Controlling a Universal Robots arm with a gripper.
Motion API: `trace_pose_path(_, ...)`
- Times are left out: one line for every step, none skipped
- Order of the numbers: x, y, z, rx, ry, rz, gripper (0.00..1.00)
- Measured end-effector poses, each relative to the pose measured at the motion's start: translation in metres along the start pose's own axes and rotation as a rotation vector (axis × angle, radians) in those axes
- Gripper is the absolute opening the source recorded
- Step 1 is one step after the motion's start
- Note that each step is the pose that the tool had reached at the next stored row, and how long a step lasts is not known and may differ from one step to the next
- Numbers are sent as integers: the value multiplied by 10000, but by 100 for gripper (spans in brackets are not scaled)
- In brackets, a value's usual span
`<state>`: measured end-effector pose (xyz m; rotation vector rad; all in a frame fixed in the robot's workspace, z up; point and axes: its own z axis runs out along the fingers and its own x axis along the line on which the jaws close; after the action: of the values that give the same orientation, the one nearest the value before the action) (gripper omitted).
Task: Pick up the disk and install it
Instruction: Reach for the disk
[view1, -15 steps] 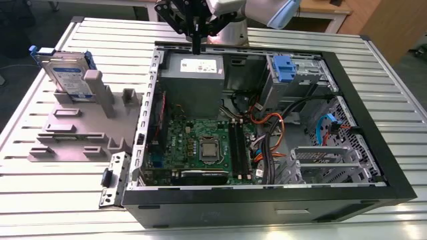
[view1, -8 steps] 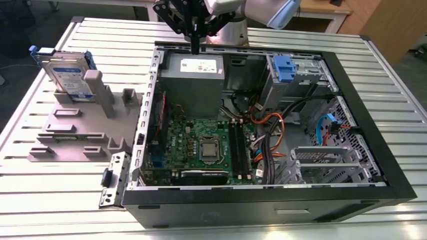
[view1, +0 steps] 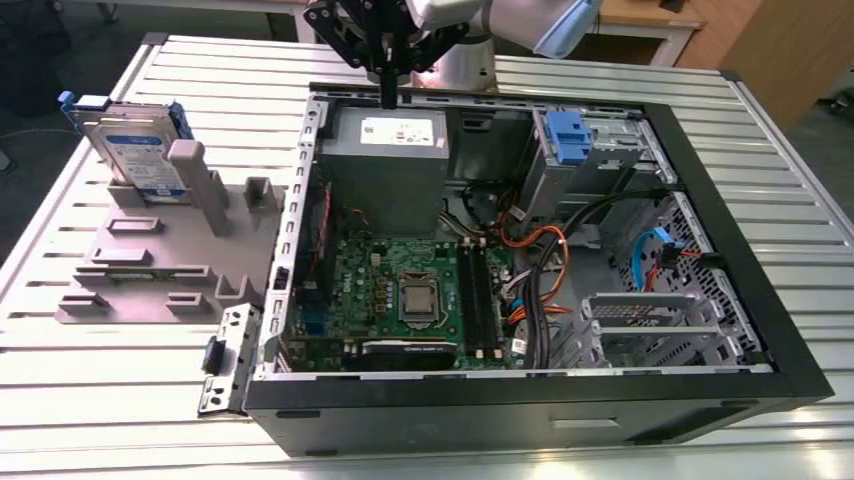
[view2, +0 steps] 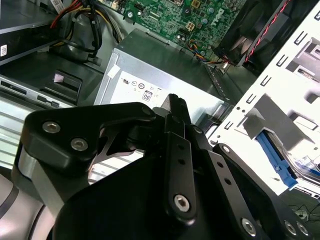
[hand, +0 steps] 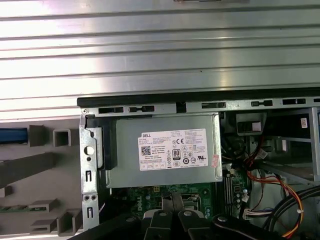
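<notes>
Ribbed metal tabletop (view1: 80, 400), open PC case (view1: 534, 400) on it. The hand (view1: 388, 97) hangs above the power supply (view1: 387, 150), pinched narrow and empty. The disk (view1: 138, 150) stands well aside of it, propped upright in a grey rack (view1: 147, 270) (easy grabbing, I'd guess).

In the exterior view, the open computer case (view1: 694, 230) took up the middle and right of the frame, its black rim walling in every side but the left. Inside, the grey power-supply box (view1: 387, 150) filled the upper left corner, directly beneath the gripper (view1: 388, 98), whose fingers were pressed together. Orange and black cables (view1: 561, 270) crowded the centre right. The drive cage (view1: 621, 140) with its blue bracket (view1: 567, 135) blocked the upper right. At the frame's left the disk (view1: 140, 155) stood upright in a grey fixture (view1: 147, 260), open air above it. The ribbed surface (view1: 120, 400) lay bare at lower left.
</notes>
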<state>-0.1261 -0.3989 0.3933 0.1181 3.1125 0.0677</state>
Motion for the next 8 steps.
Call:
trace_pose_path(4, 0, 0, 0, 0, 0, 11)
trace_pose_path(8, -1, 0, 0, 0, 0, 11)
trace_pose_path(11, -1, 0, 1, 0, -1, 11)
trace_pose_path(12, -1, 0, 1, 0, -2, 11)
trace_pose_path(13, -1, 0, 0, 0, -3, 11)
trace_pose_path(16, -1, 0, 0, 0, -1, 11)
trace_pose_path(18, -1, -1, 1, 0, -1, 11)
trace_pose_path(23, -2, 0, 0, 0, -1, 11)
